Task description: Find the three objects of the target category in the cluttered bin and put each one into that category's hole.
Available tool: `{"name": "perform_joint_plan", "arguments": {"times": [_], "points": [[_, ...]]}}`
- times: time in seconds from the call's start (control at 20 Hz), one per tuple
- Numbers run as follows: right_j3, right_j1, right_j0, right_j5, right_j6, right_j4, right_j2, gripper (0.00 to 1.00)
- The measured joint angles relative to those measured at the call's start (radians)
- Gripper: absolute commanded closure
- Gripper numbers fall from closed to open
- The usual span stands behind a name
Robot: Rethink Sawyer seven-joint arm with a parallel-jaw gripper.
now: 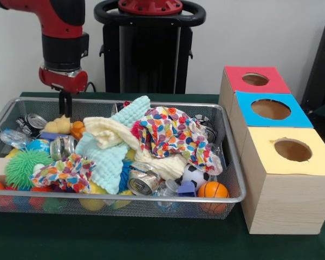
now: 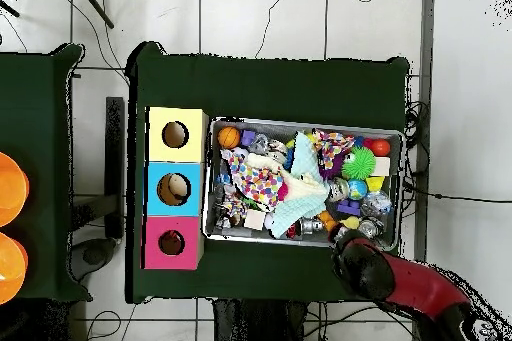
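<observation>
The wire mesh bin (image 1: 234, 162) is full of cloths, balls, cans and toys; it also shows in the overhead view (image 2: 305, 122). My gripper (image 1: 65, 107) hangs over the bin's far left corner in the front view, just above a pale tan-yellow soft toy (image 1: 59, 125) and a small orange toy (image 1: 77, 129) beside it. No stripes show on either. In the overhead view my arm (image 2: 390, 275) covers the gripper. The red-topped box's hole (image 1: 255, 79) is farthest back at the right; in the overhead view it (image 2: 171, 243) is lowest of the three.
A blue-topped box (image 1: 270, 109) and a yellow-topped box (image 1: 292, 150) stand in front of the red one. A basketball-patterned ball (image 1: 212, 190), a green spiky ball (image 1: 20, 167), crushed cans (image 1: 142, 183) and dotted and pale cloths (image 1: 170, 132) crowd the bin.
</observation>
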Motion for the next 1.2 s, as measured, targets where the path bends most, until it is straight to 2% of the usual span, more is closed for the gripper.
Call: {"name": "perform_joint_plan", "arguments": {"times": [0.3,0.45,0.75,0.8,1.2], "points": [[-0.019,-0.010,0.083,0.025,0.000,0.071,0.000,1.00],[-0.055,0.000,0.134,0.042,0.000,0.123,0.000,1.00],[-0.101,0.021,0.184,0.042,0.000,0.177,0.000,1.00],[-0.110,0.026,0.190,0.042,0.000,0.187,0.000,0.00],[-0.111,0.030,0.186,0.042,0.000,0.190,-0.004,0.00]]}}
